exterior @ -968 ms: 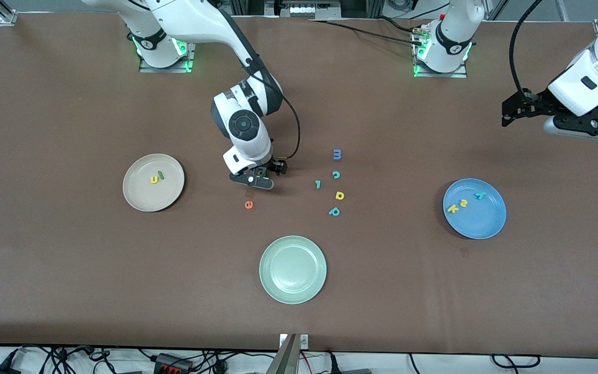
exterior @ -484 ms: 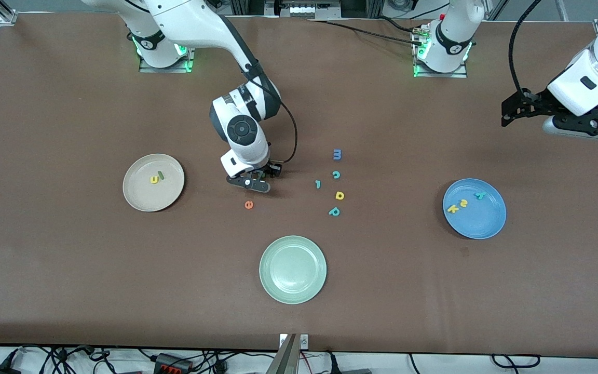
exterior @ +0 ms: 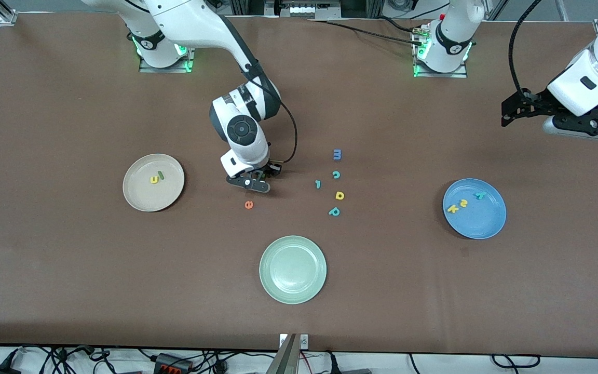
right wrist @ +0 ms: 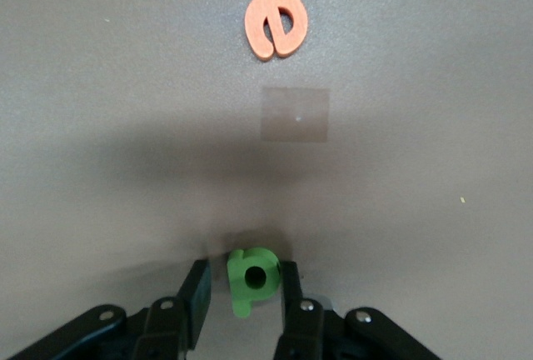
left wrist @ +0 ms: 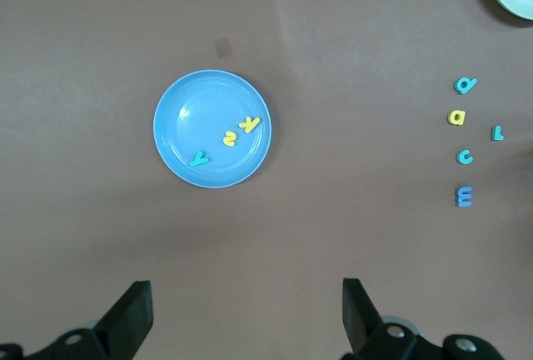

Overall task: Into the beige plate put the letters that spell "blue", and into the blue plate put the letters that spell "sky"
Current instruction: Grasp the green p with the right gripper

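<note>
The small green foam stemmed letter [right wrist: 251, 280] is set on the brown surface [exterior: 70, 270] between the right claw's [right wrist: 242, 297] fingers, with the orange foam e [exterior: 248, 204] nearer the front camera.

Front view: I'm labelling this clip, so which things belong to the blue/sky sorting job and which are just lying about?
Job:
beige plate holding yellow u, dark green bar
green b between right gripper fingers
orange e
blue plate holding yellow k, yellow s, teal y

Lying about:
pale green plate
blue m
teal c
small teal bar
yellow stemmed letter
teal p
</note>
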Robot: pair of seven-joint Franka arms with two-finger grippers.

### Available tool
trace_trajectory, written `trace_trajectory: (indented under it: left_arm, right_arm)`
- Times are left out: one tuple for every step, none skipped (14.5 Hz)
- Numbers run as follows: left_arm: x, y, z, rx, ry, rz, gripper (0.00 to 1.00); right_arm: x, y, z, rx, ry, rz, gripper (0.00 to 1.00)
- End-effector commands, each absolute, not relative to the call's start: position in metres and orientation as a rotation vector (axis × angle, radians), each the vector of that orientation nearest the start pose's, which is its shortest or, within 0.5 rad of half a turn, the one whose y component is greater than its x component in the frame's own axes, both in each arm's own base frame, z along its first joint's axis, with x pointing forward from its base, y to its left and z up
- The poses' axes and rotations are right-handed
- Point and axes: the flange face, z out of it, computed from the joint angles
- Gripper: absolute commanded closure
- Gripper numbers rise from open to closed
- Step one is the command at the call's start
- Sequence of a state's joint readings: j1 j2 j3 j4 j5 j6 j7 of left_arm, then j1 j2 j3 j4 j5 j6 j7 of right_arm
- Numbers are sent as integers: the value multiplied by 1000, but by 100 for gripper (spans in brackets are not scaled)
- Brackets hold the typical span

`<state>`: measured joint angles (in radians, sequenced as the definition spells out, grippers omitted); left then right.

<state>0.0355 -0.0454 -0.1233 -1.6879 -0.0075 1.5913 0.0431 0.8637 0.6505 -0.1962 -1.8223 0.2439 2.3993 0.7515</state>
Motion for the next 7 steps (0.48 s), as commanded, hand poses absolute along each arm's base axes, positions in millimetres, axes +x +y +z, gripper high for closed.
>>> trace_trajectory:
  left_arm:
    - [539, -51, 600, -3128, 230, 73, 0]
    - [539, -51, 600, -3128, 230, 73, 0]
    - [539, -50, 599, -3128, 228, 75, 0]
    - [539, -50, 600, -3128, 228, 73, 0]
    - [539, -49, 599, -3128, 228, 75, 0]
    - [539, -48, 599, -3129, 223, 77, 0]
    - [539, -48, 599, -3129, 223, 77, 0]
  right_arm:
    - [501, 404, 173, -3121, 380, 126, 69]
    - [500, 403, 172, -3123, 378, 129, 71]
    - [500, 403, 172, -3124, 374, 129, 76]
    - [501, 403, 172, -3124, 374, 128, 79]
    - [502, 402, 173, -3122, 378, 127, 84]
    - [503, 401, 174, -3119, 382, 124, 90]
    - [506, 400, 177, -3116, 385, 117, 92]
